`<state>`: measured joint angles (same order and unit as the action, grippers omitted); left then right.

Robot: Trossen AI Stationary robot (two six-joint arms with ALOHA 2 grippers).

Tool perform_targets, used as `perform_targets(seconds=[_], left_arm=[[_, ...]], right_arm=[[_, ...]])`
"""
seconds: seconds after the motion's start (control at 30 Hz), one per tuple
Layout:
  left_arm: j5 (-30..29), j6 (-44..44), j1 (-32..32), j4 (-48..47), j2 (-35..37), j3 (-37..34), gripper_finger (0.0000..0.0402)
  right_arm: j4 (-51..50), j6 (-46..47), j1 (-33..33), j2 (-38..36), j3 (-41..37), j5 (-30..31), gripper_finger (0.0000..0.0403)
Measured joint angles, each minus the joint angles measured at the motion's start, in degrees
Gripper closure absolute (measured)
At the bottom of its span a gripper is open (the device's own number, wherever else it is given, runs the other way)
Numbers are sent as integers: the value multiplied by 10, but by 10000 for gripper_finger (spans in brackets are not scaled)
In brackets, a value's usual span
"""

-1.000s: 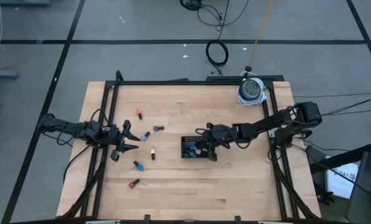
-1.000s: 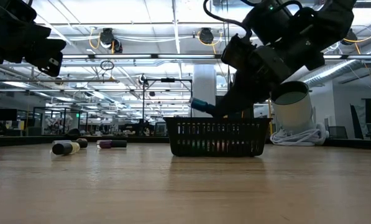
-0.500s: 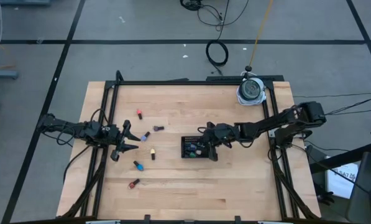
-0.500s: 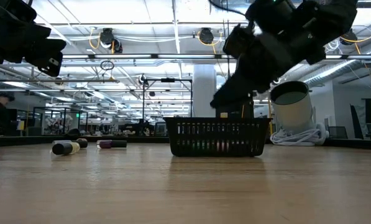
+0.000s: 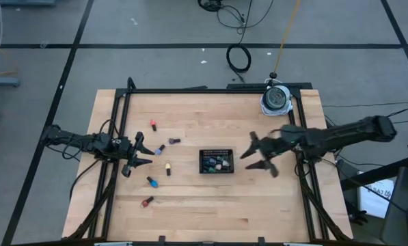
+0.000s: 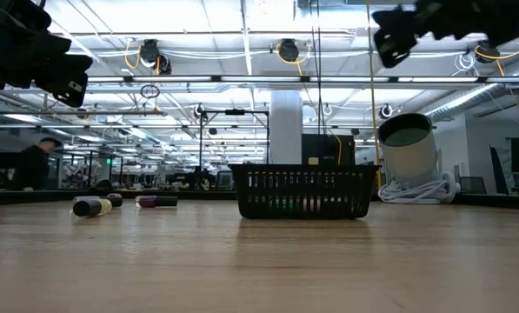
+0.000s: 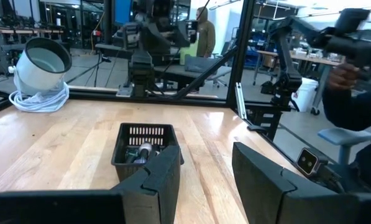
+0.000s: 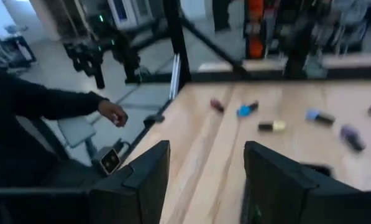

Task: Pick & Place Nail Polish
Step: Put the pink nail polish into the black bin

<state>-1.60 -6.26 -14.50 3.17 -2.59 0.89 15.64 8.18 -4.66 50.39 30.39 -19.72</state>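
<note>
A small black mesh tray (image 5: 215, 161) (image 6: 302, 191) (image 7: 145, 145) stands on the table's middle, with several nail polish bottles inside it. More bottles lie loose on the wood to its left: red (image 5: 153, 125), purple (image 5: 160, 148), light blue, yellow (image 5: 168, 168), blue (image 5: 151, 182) and another red (image 5: 147, 201). My right gripper (image 5: 250, 154) (image 8: 207, 168) hovers open and empty, raised above the table just right of the tray. My left gripper (image 5: 139, 156) (image 7: 207, 174) waits open at the table's left, level and pointing toward the tray.
A white cylindrical object (image 5: 277, 100) (image 6: 407, 143) with coiled cable sits at the far right corner. Black frame rails (image 5: 121, 123) run along the table's sides. A person's hand (image 8: 114, 113) shows beyond the table's front edge. Bare wood lies near the front edge.
My right gripper was shut on a teal bottle above the tray. It has opened and let the bottle go into the tray. It has then drawn back toward the table's right edge and risen, tipping up to level.
</note>
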Motion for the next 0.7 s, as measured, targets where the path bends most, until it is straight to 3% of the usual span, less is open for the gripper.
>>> perform_targets(seconds=[0.1,0.3,0.7], left_arm=[[0,0,0,0,0,0,256],[0,0,0,0,0,0,256],[0,-20,0,12,0,0,256]], right_arm=[[0,-16,1,-90,-56,9,209],[-3,-10,1,-221,-158,163,210],[-14,-79,1,-353,-227,166,210]])
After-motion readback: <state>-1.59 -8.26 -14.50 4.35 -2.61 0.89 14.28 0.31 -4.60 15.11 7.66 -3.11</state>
